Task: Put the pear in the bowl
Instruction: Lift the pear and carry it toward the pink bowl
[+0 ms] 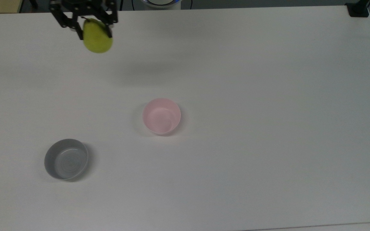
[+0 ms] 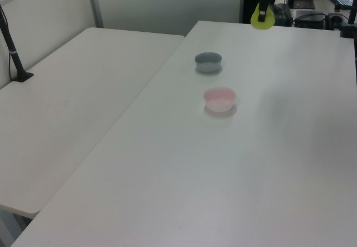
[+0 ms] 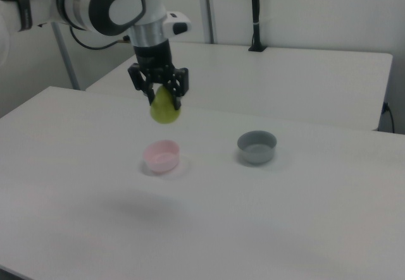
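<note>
A yellow-green pear (image 1: 97, 39) hangs in the air with my gripper (image 1: 94, 30) shut on its upper part, high above the white table. In the right view the pear (image 3: 164, 110) dangles from the gripper (image 3: 164, 99) above and a little behind the pink bowl (image 3: 161, 155). The pink bowl (image 1: 161, 115) rests empty near the table's middle, well below and to the right of the pear in the top view. From the left view, the pear (image 2: 261, 17) hangs at the upper edge, far beyond the pink bowl (image 2: 220, 98).
A grey bowl (image 1: 66, 158) sits empty toward the top view's lower left, also seen as the grey bowl (image 3: 257, 146) to the right of the pink one in the right view. A second white table (image 2: 67, 102) adjoins on the left view's left. A black post (image 1: 358, 9) stands at the top view's far right corner.
</note>
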### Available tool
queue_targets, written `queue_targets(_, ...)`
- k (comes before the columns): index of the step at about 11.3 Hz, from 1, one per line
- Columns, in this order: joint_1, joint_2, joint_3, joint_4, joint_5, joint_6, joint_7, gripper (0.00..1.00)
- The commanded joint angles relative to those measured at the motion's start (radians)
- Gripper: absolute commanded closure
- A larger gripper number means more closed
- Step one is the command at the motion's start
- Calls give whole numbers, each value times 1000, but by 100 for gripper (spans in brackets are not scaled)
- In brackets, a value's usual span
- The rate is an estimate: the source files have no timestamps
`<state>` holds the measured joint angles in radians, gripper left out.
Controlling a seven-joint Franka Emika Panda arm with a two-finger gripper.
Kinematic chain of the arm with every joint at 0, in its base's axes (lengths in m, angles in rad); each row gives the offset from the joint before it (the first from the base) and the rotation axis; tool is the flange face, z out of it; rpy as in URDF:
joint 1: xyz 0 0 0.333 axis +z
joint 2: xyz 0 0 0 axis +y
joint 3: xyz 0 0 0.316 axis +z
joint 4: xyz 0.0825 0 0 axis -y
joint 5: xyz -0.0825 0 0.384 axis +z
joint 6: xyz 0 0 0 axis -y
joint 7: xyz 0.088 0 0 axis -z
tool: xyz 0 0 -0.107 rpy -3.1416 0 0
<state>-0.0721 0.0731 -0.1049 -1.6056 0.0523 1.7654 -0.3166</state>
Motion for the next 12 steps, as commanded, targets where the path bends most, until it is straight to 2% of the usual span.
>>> queue_targets(1,29,31,80,6,15,-11,62,64)
queue_targets(6,123,137,80,-33,3,189,157,64)
queue_targets(9,146,215,80,-36,-37,258,172,64)
queue_targets(12,161,290,80,-36,-46,345,203,64)
